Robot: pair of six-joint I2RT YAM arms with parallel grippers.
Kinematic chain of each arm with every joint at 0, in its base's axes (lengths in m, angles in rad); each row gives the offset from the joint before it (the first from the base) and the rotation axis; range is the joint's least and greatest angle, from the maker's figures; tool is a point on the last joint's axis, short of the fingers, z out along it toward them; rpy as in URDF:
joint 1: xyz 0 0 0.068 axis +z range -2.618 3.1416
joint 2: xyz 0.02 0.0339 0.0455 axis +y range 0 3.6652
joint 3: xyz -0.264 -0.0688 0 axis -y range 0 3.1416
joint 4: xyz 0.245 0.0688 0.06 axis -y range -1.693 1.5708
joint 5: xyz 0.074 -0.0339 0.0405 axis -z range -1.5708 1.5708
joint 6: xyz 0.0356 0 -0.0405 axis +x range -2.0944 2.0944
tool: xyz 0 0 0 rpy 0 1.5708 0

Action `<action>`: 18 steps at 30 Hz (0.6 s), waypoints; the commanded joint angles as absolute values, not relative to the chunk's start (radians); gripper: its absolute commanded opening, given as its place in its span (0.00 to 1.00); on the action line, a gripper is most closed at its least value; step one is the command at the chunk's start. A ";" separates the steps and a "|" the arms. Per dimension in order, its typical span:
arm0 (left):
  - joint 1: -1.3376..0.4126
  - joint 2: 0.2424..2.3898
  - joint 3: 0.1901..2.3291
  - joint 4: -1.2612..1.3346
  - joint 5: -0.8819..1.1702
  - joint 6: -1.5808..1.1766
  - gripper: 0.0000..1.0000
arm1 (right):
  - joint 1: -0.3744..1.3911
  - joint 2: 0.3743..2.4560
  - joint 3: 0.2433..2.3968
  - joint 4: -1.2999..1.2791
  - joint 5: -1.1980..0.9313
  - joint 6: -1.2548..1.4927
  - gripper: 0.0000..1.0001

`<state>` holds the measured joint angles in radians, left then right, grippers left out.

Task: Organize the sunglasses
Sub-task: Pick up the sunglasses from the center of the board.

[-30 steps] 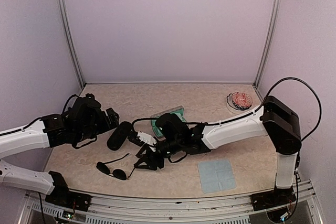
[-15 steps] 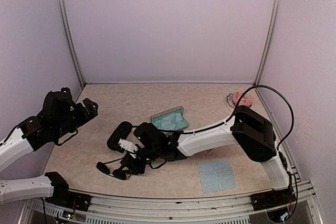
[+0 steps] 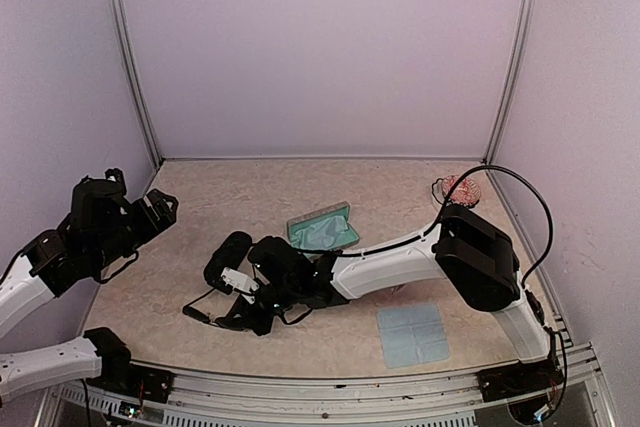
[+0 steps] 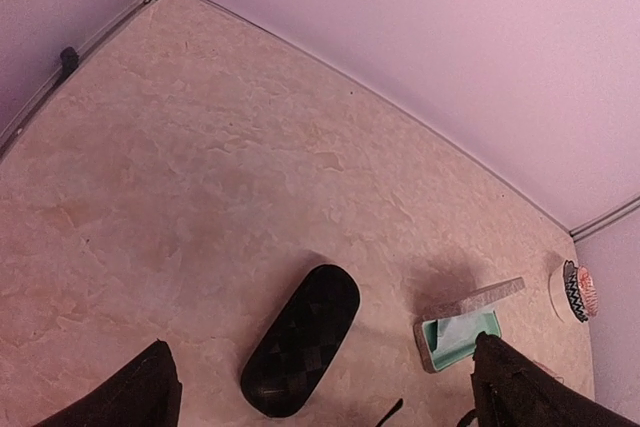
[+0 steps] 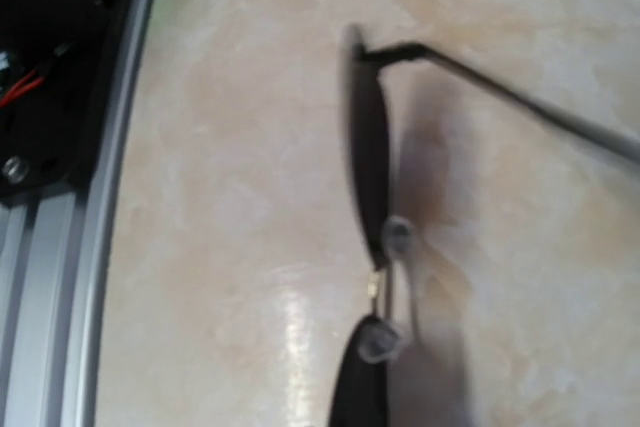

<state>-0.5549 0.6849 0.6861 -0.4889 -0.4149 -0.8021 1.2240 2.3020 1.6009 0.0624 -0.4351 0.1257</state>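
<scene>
sunglasses point(image 3: 200, 311) with dark lenses and a thin black wire frame sit at about 7 o'clock on the table point(image 3: 250, 187), near its front edge. the right gripper point(image 3: 233, 319) reaches across to them from the 3 o'clock side, its fingers drawn together on the frame at the 3 o'clock end of the pair. the fingers themselves fall outside the right wrist view, which shows the pair edge-on, close above the tabletop

black oval case point(image 3: 228, 259) lies closed just at 12 o'clock of that gripper, its contents hidden. grey case point(image 3: 322, 227) lies near the table's middle, at 2 o'clock of the black one. it is open, lid tipped up on the far side and teal lining showing; whether anything lies in it i cannot tell. a small dish point(image 3: 438, 199) at 2 o'clock, near the back right corner, holds a red-and-white patterned thing point(image 3: 462, 188) too small to name. a pale blue cloth point(image 3: 412, 335) lies flat at 5 o'clock

the left gripper point(image 4: 321, 345) hangs above the table at 9 o'clock, well apart from the sunglasses, fingers spread wide in the air, looking down on both cases
</scene>
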 commanded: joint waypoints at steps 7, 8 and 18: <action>-0.544 0.676 0.668 -0.489 -0.369 -0.782 0.99 | 1.238 2.204 1.507 0.095 -0.439 0.094 0.00; -0.544 0.677 0.664 -0.479 -0.357 -0.780 0.99 | 1.238 2.186 1.486 0.104 -0.434 0.083 0.00; -0.546 0.758 0.630 -0.333 -0.134 -0.731 0.99 | 1.238 1.945 1.187 0.255 -0.282 -0.111 0.00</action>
<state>-0.5545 0.7231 0.6521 -0.4351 -0.2657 -0.7723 1.2285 2.0621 1.2903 0.1394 -0.3691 0.0036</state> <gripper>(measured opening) 0.986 0.007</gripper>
